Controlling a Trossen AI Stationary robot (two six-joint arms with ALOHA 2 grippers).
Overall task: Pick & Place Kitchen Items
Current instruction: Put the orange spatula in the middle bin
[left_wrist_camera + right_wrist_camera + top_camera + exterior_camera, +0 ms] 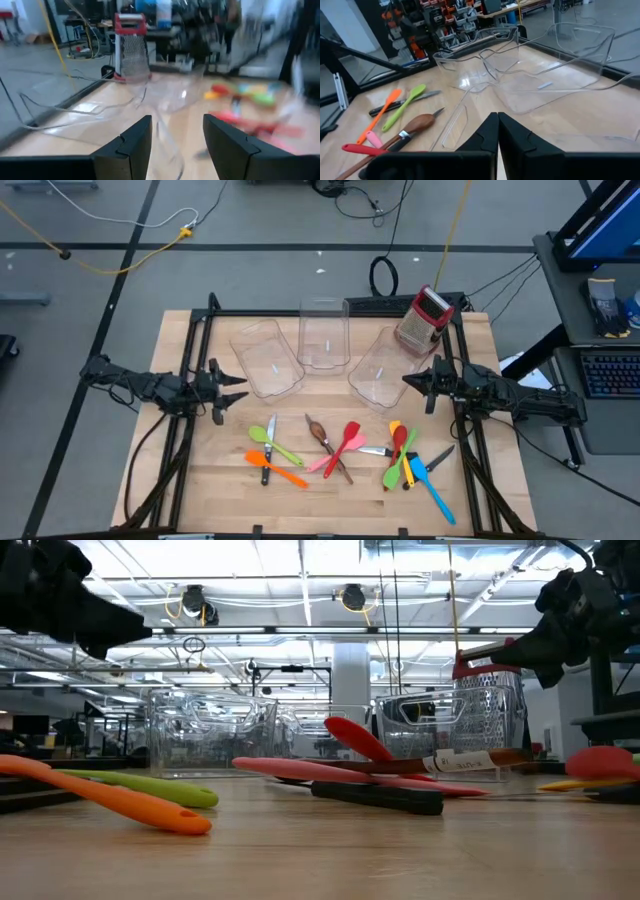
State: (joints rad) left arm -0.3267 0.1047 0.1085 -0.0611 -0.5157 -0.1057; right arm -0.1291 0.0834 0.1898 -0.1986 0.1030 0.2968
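We are holding our left gripper (238, 389) at nine o'clock, fingers apart and empty. The kitchen items (345, 452) are lying scattered at six o'clock. Our right gripper (412, 381) is hovering at three o'clock, fingers pressed together.

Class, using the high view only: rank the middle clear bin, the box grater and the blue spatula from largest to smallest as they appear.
1. Middle clear bin, largest.
2. Box grater and blue spatula: the grater looks bulkier, the spatula longer and thinner; the grater ranks second, the spatula smallest.
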